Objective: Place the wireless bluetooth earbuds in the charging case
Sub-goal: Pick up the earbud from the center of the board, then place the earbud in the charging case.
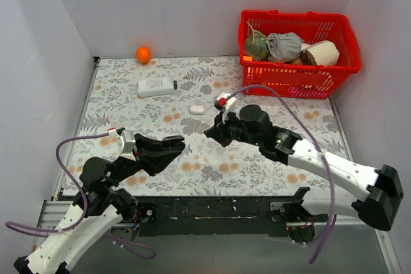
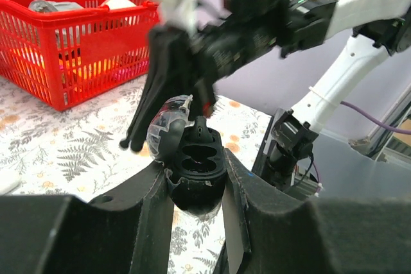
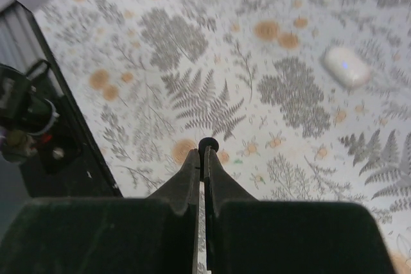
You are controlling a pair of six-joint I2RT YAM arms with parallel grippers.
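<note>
The left gripper (image 2: pixel 196 181) pinches the charging case (image 2: pixel 196 174) between its matte black fingers. The case is a glossy black shell, with its lid hinged open over two rounded sockets. Just past it, the right gripper (image 3: pixel 202 158) has its slim tips pressed together on one earbud (image 3: pixel 207 144), a tiny black ball held above the fern-printed cloth (image 1: pixel 257 171). Farther off lie a smooth white oval pebble (image 1: pixel 196 109) and a flat white bottle (image 1: pixel 157 86). An orange (image 1: pixel 143 54) and a red plastic lattice basket (image 1: pixel 298 72) sit at the back.
</note>
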